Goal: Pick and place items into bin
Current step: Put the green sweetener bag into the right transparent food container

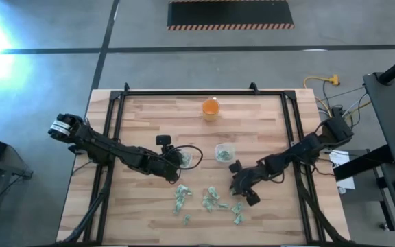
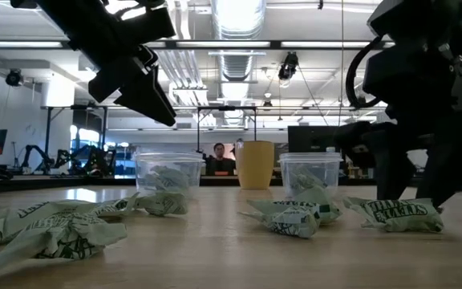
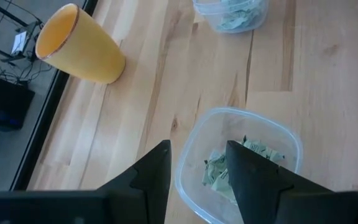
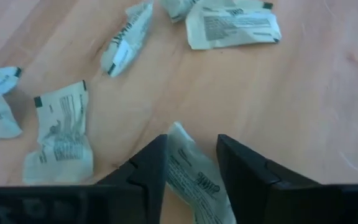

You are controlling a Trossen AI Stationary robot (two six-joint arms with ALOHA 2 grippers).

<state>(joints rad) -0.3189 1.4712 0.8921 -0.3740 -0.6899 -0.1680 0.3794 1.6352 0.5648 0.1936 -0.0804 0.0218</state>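
Several pale green and whitish wrinkled packets (image 1: 211,201) lie scattered on the wooden table near its front edge. My right gripper (image 4: 191,146) is low over them, pointing down at a slant. It is open, and one packet (image 4: 190,168) lies on the table between its fingers. My left gripper (image 3: 197,152) hangs open above a clear plastic tub (image 3: 291,142) that has green packets inside. It touches nothing and shows high above that tub in the low view. A second clear tub (image 1: 224,152) with packets in it stands to the right of the first. My right gripper has one finger on each long side of the packet (image 4: 180,146), coming from above at a slant and lying along it. The packet lies flat on the table. Whether the fingers touch it, I cannot tell.
An orange cup (image 1: 210,108) stands upright near the table's far edge. More loose packets (image 4: 61,134) lie on the table just beyond my right gripper. A black frame (image 1: 118,110) runs along the table's sides and far edge.
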